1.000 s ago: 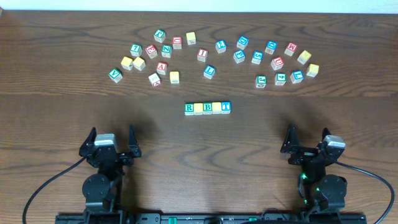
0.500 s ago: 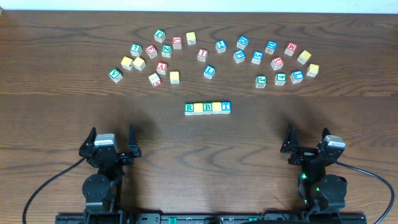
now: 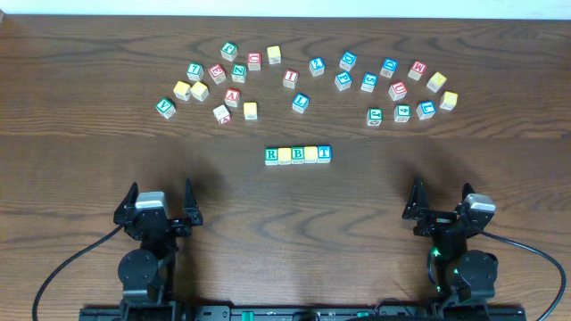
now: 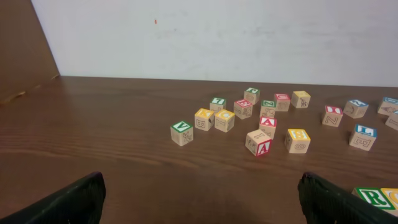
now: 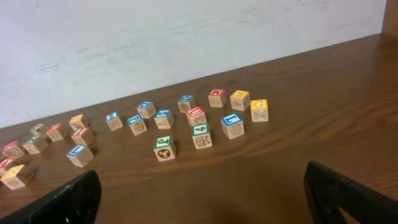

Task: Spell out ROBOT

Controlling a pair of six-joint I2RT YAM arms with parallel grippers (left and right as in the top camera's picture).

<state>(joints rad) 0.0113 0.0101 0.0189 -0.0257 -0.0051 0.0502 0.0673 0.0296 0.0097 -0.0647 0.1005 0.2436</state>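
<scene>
Nothing has shifted since the earlier frames: cube row and both arms sit as before.
Mid-table (image 3: 89,160), five cubes touch in a straight line: green-lettered R cube (image 3: 271,155), yellow-faced cube (image 3: 285,155), green-lettered B cube (image 3: 298,154), second yellow-faced cube (image 3: 310,154), blue-lettered T cube (image 3: 324,153). Left gripper (image 3: 161,189) and right gripper (image 3: 442,192) sit near the front edge, jaws spread wide, empty, well apart from the row. Other letter cubes (image 3: 301,102) lie scattered beyond it.

Both arms parked, folded low at the near edge of the table (image 3: 285,205). Left gripper (image 3: 161,190) on the left side, right gripper (image 3: 442,192) on the right. Both jaws spread wide, fingers pointing at the far edge.
</scene>
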